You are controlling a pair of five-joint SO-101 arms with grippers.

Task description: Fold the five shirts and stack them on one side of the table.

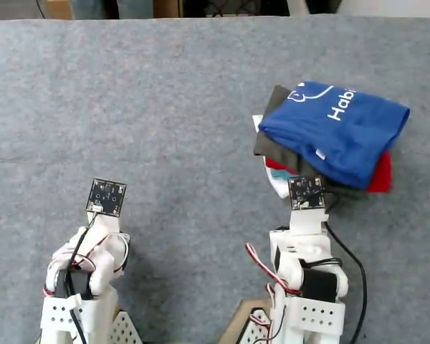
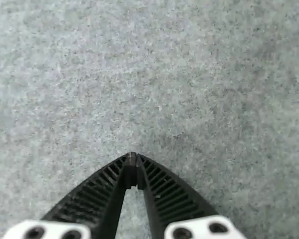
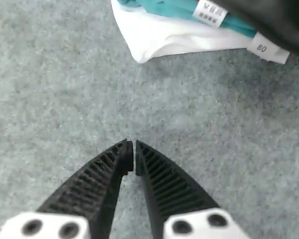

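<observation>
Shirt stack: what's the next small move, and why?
Likely none beyond leaving both arms parked. The blue shirt lies folded on top of the stack, which sits on one side of the table. The left gripper and right gripper are shut on nothing, over bare table surface. The task looks finished, though the layers cannot be counted for sure.

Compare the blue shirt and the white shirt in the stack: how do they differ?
The blue shirt lies on top, almost wholly exposed; the white shirt is at the bottom, just a corner peeking out near the right gripper. The blue shirt carries white print; the white shirt's visible part is plain. Both are folded in one stack.
</observation>
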